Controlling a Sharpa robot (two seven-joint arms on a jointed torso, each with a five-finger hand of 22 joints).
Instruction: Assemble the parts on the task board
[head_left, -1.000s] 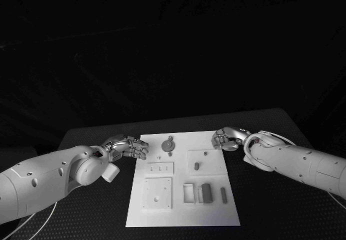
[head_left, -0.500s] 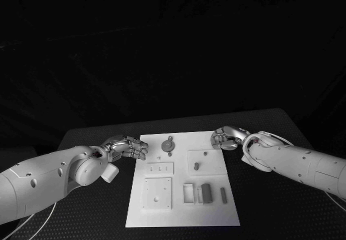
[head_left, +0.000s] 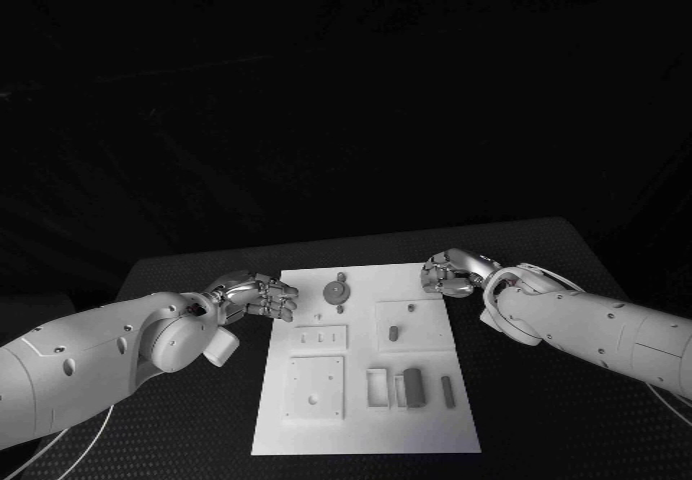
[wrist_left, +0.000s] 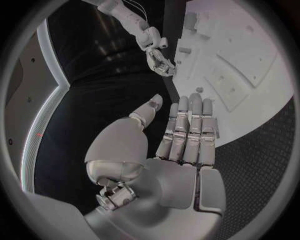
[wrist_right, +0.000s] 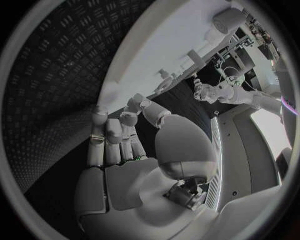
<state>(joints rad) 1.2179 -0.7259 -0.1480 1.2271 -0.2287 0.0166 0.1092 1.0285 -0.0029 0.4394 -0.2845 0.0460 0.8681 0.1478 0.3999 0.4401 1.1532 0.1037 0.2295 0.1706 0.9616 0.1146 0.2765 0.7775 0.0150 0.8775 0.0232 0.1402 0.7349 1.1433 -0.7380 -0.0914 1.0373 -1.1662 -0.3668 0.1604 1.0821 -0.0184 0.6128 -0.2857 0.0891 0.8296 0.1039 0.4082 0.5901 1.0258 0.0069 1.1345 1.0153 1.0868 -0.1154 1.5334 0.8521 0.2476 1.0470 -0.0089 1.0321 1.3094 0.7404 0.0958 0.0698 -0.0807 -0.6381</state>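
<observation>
The white task board (head_left: 368, 420) lies in the middle of the black table. On it I see a round grey part with a knob (head_left: 336, 290) near the far edge, a small oval part (head_left: 392, 330) on a raised plate, and two dark bar parts (head_left: 413, 386) beside a slot frame. My left hand (head_left: 260, 297) hovers at the board's far left edge. Its fingers (wrist_left: 187, 125) are straight, the thumb apart, holding nothing. My right hand (head_left: 450, 275) sits at the board's far right corner. The right wrist view shows its fingers (wrist_right: 115, 135) curled and empty.
Raised white plates with holes and slots (head_left: 317, 385) cover the board's near half. Black patterned table (head_left: 562, 430) surrounds the board on all sides. In the left wrist view the right hand (wrist_left: 159, 57) hangs beyond the board (wrist_left: 250, 50).
My right hand has crept slightly left toward the board's far right corner. The left hand and the parts have stayed put.
</observation>
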